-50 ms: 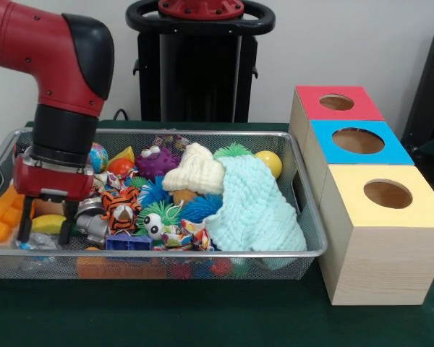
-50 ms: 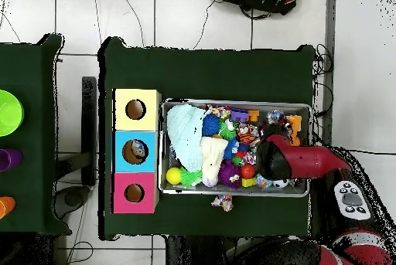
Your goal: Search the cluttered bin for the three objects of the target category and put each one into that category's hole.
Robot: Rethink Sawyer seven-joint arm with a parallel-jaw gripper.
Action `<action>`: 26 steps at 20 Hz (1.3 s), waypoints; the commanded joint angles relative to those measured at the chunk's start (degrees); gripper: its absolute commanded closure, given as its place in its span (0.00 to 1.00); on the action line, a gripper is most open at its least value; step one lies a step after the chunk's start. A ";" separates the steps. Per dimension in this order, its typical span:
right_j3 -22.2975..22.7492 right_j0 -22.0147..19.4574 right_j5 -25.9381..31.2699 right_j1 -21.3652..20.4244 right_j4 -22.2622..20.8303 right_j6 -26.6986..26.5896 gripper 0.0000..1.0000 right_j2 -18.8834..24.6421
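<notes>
— Front view first, biggest to smallest: the wire-mesh metal bin [image 1: 304, 249] on the green table, three wooden boxes beside it, with the red-topped [image 1: 338, 102], blue-topped [image 1: 358, 141] and yellow-topped hole [image 1: 388, 194]. Nothing tells me which category is wanted.

— And inside?

— A pale mint knitted cloth [image 1: 254, 210] and a cream knitted hat [image 1: 195, 172], both soft and floppy; I'd pinch a bunched fold. Then the purple spiky ball [image 1: 157, 160] and the smooth yellow ball [image 1: 270, 162], which looks light but likely to roll or slip.

— The arm?

— The red and black gripper [image 1: 47, 225] hangs at the bin's end, fingers parted, nothing between them, either side of a yellow banana-like toy [image 1: 48, 223]. Overhead it sits over the same end [image 2: 272, 157].

— Smallest?

— A striped tiger toy [image 1: 120, 207]; squashy, I'd guess.
</notes>
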 commanded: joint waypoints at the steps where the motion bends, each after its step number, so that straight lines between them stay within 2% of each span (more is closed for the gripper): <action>1: -2.29 -1.92 8.85 2.11 1.61 3.18 0.00 3.66; 6: -6.65 -2.37 16.27 5.02 1.76 -1.32 0.00 6.14; 9: -7.75 -2.14 18.75 4.33 0.64 -4.28 0.00 7.47; 15: -8.51 -2.12 20.20 4.02 -0.82 -5.19 0.00 8.45; 16: -7.77 -3.38 20.73 3.91 -0.68 -6.26 0.00 10.00; 20: -5.94 -3.58 20.88 2.25 -0.82 -5.87 0.00 10.71; 26: -3.86 -3.94 20.35 1.24 0.20 -3.01 0.00 10.87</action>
